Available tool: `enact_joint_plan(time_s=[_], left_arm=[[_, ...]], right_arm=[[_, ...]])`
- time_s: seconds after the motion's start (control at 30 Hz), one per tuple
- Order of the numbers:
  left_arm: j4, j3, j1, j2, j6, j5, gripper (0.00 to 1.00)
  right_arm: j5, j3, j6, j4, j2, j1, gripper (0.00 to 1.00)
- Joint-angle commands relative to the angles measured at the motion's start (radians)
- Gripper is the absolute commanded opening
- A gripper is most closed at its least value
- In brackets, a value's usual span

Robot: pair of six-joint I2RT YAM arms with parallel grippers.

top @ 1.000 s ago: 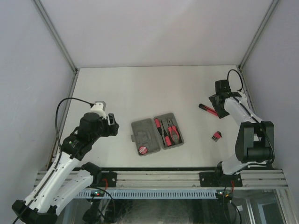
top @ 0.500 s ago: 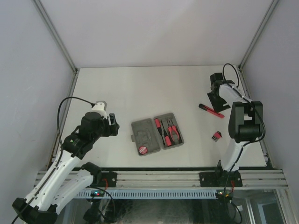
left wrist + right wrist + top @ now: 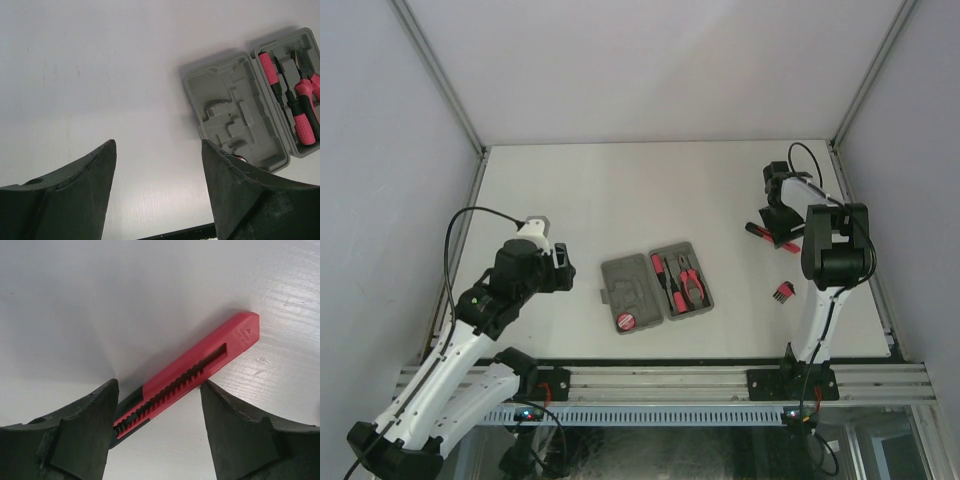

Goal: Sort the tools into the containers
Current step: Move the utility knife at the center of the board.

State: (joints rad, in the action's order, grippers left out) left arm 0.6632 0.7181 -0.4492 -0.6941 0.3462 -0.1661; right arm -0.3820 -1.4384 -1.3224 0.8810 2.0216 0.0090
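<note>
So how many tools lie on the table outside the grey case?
2: the slim red stick tool at the far right, and the comb-like piece nearer, right of the case. The right arm could hide more.

A: Right wrist view: the red knife (image 3: 195, 367) slips its dark end behind a gripper finger (image 3: 75, 435), out of sight!

B: On the left wrist view the case (image 3: 235, 115) and pliers (image 3: 306, 97) run off the right side. The comb piece (image 3: 781, 292) by the tabletop's right edge is too small to read.
</note>
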Motion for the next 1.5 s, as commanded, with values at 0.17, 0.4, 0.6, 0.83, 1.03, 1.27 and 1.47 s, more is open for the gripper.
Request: enact_joint_plan(time_s=[0.17,0.4,0.6,0.83,1.03,1.27,1.47], left_arm=[[-0.007,0.048,0.005,-0.005,-0.02,-0.018,0.73],[-0.007,0.049,0.005,-0.005,-0.019,-0.019,0.73],[-0.007,0.048,0.005,-0.006,-0.02,-0.02,0.73],[-0.005,0.048,0.004,-0.011,-0.019,-0.021,0.73],[-0.005,0.047,0.006,-0.017,-0.02,-0.02,0.73],[-0.007,0.048,0.005,-0.017,-0.019,-0.01,0.73],[-0.007,0.047,0.005,-0.017,-0.019,-0.009,0.73]], right_arm=[[0.018,0.023,0.054,-0.067,-0.018,0.003,0.5],[0.042,0.065,0.125,-0.134,-0.058,0.023,0.25],[0.111,0.086,0.355,-0.254,-0.089,0.069,0.19],[0.243,0.158,0.661,-0.394,-0.131,0.115,0.14],[0.29,0.203,0.877,-0.423,-0.176,0.184,0.17],[0.333,0.203,1.063,-0.374,-0.192,0.274,0.22],[0.315,0.203,1.112,-0.331,-0.171,0.318,0.23]])
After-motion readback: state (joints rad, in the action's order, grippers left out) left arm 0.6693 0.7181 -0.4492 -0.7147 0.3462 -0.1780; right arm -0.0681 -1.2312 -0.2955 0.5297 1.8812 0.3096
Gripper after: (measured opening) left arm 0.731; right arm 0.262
